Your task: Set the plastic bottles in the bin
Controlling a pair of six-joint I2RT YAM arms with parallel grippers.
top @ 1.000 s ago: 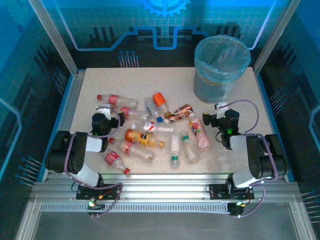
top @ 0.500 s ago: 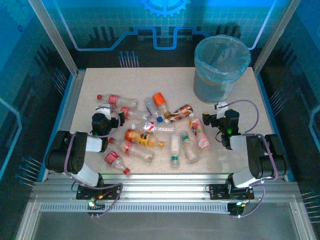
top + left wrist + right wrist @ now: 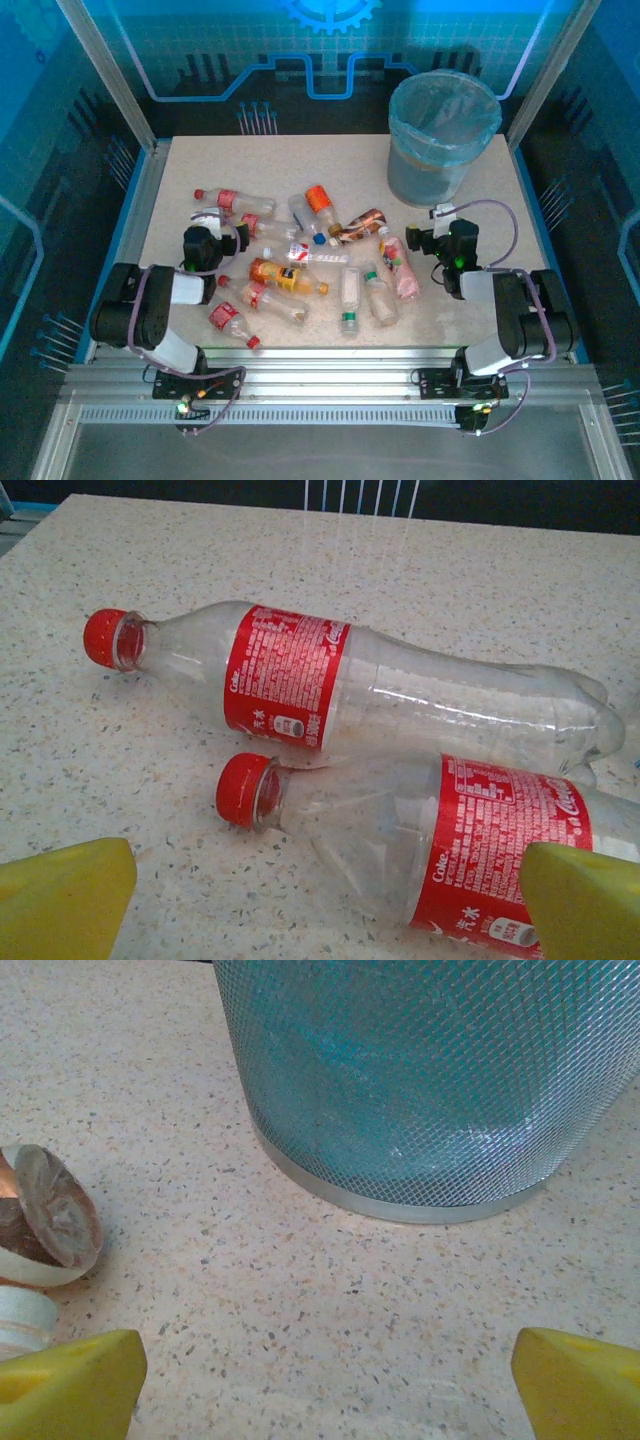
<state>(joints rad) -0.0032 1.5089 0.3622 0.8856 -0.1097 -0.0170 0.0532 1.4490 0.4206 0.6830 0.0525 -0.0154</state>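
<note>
Plastic bottles point(image 3: 285, 277) lie unmoved on the tabletop point(image 3: 200, 160), bin point(image 3: 430, 170) far right. Left hand point(image 3: 222, 238) and right hand point(image 3: 428, 235) remain in position, fingers apart, empty.

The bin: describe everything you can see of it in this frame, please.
The bin is round and stands upright at the far right corner of the table. Close up, its wall is fine silvery metal mesh above a smooth metal base ring. A translucent pale blue bag lines it, folds over the rim and hangs down the outside. It rests on the speckled tabletop, and nothing else touches it.
</note>
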